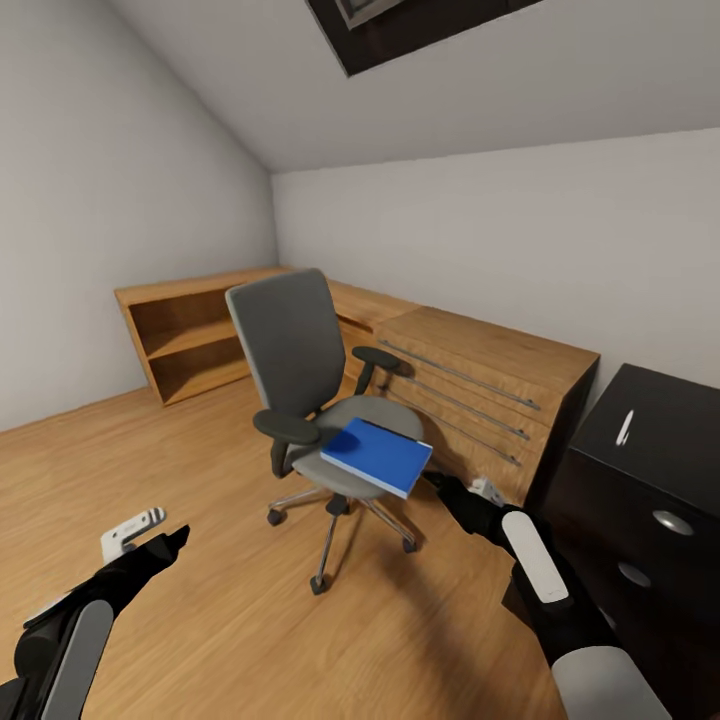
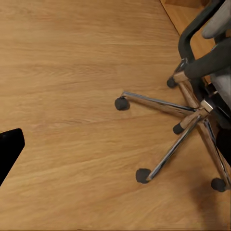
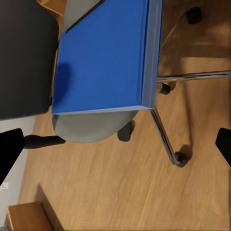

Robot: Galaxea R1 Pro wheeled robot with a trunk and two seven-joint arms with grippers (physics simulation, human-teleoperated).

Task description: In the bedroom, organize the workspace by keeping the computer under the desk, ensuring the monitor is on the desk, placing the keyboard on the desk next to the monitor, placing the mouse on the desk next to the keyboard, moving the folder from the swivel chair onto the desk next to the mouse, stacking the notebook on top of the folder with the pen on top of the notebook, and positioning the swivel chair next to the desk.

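Observation:
The swivel chair (image 1: 300, 380), grey with black armrests and a chrome star base (image 2: 178, 120), stands mid-room on the wood floor. The bright blue folder (image 1: 378, 456) lies flat on its seat, overhanging the front edge. My right gripper (image 1: 440, 487) hovers just right of the folder, open and empty; in the right wrist view the folder (image 3: 103, 53) lies ahead of its spread fingertips (image 3: 9, 149). My left gripper (image 1: 172, 540) is low at the left, open, well apart from the chair. The black desk's drawer unit (image 1: 640, 480) stands at the right with a small white pen (image 1: 624, 427) on top.
Low light-wood cabinets (image 1: 470, 380) run along the back wall, with open shelves (image 1: 190, 340) in the corner. The ceiling slopes down towards the back wall. Bare wood floor (image 1: 200, 620) spreads in front of and left of the chair.

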